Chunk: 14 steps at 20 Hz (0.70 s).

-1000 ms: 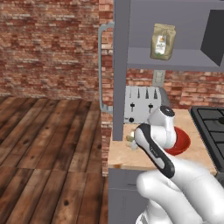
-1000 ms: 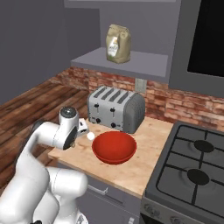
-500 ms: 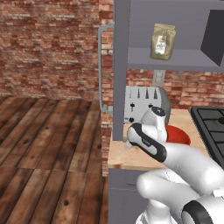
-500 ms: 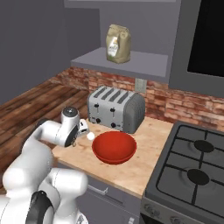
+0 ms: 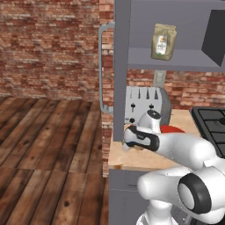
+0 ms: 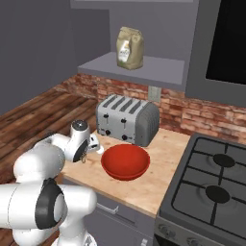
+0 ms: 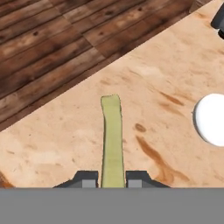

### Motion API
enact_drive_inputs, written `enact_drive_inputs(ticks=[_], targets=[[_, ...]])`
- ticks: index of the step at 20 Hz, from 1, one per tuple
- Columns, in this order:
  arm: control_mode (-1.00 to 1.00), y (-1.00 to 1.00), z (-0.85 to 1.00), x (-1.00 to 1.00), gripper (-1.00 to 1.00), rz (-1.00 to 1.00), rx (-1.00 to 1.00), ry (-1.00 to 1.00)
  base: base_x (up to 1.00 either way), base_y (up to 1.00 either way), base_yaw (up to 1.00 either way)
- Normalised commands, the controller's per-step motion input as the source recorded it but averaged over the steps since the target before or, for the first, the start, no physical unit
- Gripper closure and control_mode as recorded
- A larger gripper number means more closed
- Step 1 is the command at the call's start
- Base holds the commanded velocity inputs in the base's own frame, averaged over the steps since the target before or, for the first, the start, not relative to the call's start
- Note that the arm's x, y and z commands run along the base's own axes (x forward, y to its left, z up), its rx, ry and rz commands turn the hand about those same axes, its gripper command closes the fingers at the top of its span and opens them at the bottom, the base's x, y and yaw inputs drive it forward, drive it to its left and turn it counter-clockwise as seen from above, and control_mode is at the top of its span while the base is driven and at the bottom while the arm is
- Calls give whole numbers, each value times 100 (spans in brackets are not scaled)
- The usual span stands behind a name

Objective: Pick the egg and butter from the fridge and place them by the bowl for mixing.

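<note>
In the hand view my gripper [image 7: 111, 179] is shut on the butter [image 7: 112, 135], a pale yellowish-green stick that juts out over the wooden counter [image 7: 65, 135]. The white egg [image 7: 212, 119] lies on the counter just right of the stick. In the right base view the gripper [image 6: 85, 154] hangs low over the counter's left end. There the egg [image 6: 98, 149] rests beside it, and the red bowl [image 6: 125, 161] sits a little further right. In the left base view the hand [image 5: 134, 141] is near the counter's front corner, and the bowl [image 5: 173, 128] peeks out behind the arm. The fridge is out of view.
A silver toaster [image 6: 126, 119] stands behind the bowl against the brick wall. A gas stove [image 6: 211, 192] adjoins the counter on the right. A paper bag [image 6: 130, 47] sits on the shelf above. A grey cabinet door with a curved handle [image 5: 102, 66] hangs open above the counter's left end.
The arm has folded lower and swung its elbow down. The hand has shifted slightly left over the counter's end. The butter stays held, and the egg and bowl have not moved.
</note>
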Motion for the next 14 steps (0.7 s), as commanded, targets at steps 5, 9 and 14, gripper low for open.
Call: enact_drive_inputs(ticks=[5, 9, 14], targets=[[-100, 0, -35, 14, 100, -6, -1, 3, 0, 0, 0], [-100, 0, -34, 23, 100, -10, -4, 0, 0, 0, 0], [-100, -4, -31, 22, 100, -9, -4, 0, 0, 0, 0]])
